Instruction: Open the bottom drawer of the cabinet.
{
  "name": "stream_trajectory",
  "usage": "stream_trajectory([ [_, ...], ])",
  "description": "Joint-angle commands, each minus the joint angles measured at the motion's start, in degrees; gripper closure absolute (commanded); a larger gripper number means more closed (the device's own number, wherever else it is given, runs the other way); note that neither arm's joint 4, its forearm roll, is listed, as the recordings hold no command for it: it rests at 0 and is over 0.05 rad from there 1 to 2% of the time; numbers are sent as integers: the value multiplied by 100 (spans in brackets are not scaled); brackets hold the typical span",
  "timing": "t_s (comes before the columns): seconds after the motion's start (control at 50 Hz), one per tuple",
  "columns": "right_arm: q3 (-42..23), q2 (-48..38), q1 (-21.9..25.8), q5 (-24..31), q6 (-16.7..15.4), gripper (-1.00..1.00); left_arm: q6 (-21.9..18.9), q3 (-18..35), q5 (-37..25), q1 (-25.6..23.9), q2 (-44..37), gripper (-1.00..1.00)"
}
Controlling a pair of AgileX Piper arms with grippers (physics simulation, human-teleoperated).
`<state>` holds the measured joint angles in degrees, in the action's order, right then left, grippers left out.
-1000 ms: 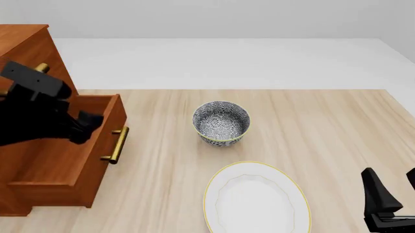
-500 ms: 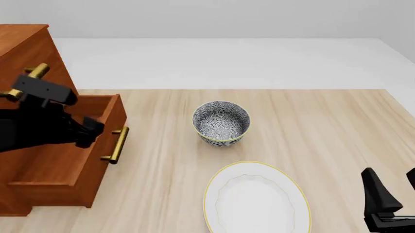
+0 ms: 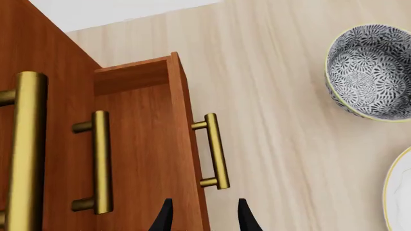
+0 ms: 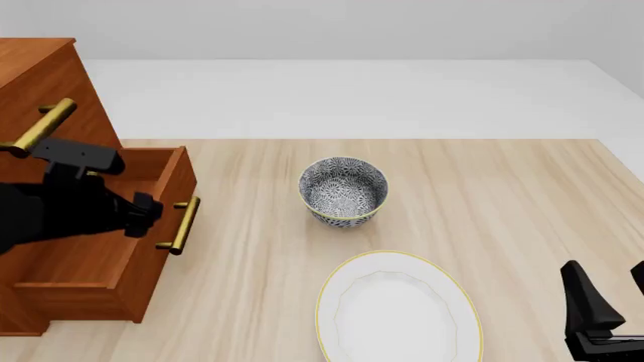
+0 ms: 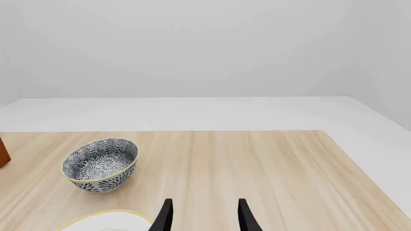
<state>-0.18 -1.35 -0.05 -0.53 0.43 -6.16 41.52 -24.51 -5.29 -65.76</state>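
Pale wooden table fills the front view, with a plain white floor and wall beyond. Nearest the camera, at the right, the right gripper rests idle with its black fingers apart and nothing between them. Just beyond, a white plate with a yellow rim lies flat, and past it stands a patterned bowl, both well apart from the cabinet at the far left. The bottom drawer stands pulled well out of the cabinet, its brass handle facing the bowl. The left gripper hangs above the drawer front, fingers spread and holding nothing, clear of the handle. The drawer looks open enough to count as done.
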Motion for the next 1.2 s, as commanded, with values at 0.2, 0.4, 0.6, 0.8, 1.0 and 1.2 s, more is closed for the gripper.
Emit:
stream_trajectory([
  [0.2, 0, 10, 2, 5, -1, -100, 328, -247, 286, 66, -311, -100],
  [0.4, 0, 0, 2, 0, 1, -100, 541, -354, 514, 86, -599, -100],
  [0.6, 0, -3, 1, -2, 1, -100, 615, -490, 695, 155, -719, -100],
  [0.8, 0, 6, -1, 3, -1, -100, 710, -561, 798, 258, -871, -100],
  [1.0, 0, -2, -1, -1, -1, -100, 761, -618, 965, 221, -1055, -100],
  [1.2, 0, -4, -1, -2, 0, -100, 828, -693, 1181, 223, -1297, -100],
])
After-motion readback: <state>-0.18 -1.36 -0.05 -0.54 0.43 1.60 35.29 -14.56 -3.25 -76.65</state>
